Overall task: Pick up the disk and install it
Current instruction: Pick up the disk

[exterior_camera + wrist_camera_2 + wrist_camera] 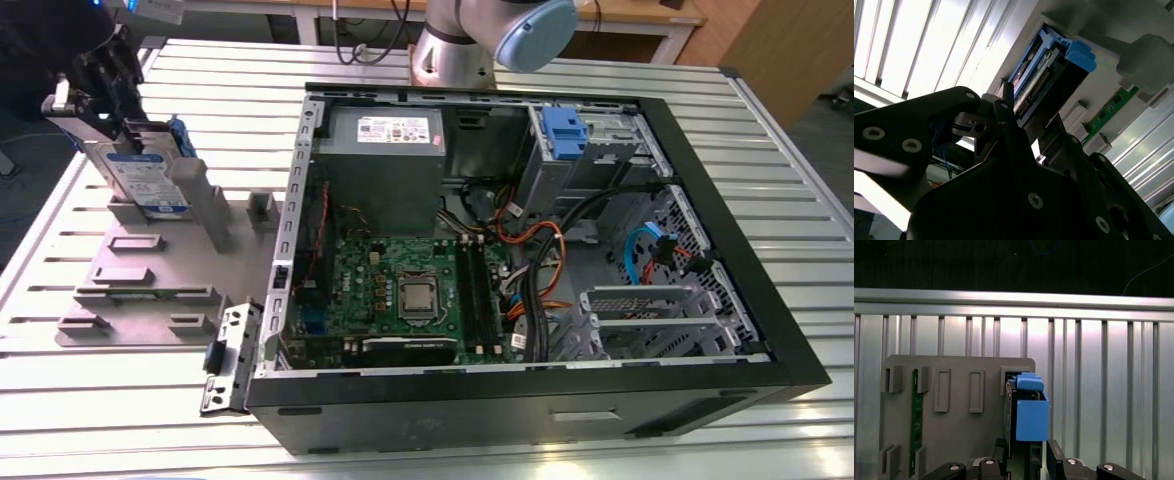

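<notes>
The disk (144, 178) stands on edge in a slot of the grey fixture plate (147, 290) at the exterior view's left, its blue-and-white label facing out. My gripper (110, 105) comes down over its upper end. In the first wrist view the disk (1026, 412) shows edge-on with its blue carrier and end tab, and my gripper (1026, 454) has one black finger (1000, 452) on each side. In the second wrist view the disk (1046, 75) runs away from my gripper (1031, 125), blue tab at its far end. My gripper is still open around the disk.
An open computer case (747, 300) lies on the slatted metal table, with a motherboard, a grey power supply (380, 150) and a blue bracket (563, 135) at its drive bay. The arm's base (461, 45) stands behind it. A green memory stick (916, 410) sits in another fixture slot.
</notes>
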Controlling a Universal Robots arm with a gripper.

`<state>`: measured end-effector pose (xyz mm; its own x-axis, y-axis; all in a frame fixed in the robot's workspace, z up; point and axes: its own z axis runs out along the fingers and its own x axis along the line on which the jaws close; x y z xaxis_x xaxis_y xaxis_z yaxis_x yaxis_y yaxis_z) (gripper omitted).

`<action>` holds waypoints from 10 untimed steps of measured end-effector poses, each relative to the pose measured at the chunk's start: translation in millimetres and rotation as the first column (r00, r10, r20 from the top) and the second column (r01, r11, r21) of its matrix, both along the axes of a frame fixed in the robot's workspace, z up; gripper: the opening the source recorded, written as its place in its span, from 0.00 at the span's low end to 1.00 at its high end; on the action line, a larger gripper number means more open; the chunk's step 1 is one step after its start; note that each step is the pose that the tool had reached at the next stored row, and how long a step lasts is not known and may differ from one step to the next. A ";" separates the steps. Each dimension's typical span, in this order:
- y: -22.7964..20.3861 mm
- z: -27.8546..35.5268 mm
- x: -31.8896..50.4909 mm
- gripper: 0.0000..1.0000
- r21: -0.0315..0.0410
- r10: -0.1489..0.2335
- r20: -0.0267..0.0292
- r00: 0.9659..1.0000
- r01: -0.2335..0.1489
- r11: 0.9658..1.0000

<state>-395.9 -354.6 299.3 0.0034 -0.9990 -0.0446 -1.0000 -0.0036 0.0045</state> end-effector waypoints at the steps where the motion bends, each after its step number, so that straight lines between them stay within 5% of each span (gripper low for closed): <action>1: 0.0 0.0 0.0 0.45 0.000 0.000 0.000 1.000 0.000 1.000; 10: 0.0 0.0 0.0 0.45 0.000 0.000 0.000 1.000 0.000 1.000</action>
<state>-395.9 -354.6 299.3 0.0033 -0.9990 -0.0446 -1.0000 -0.0035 0.0045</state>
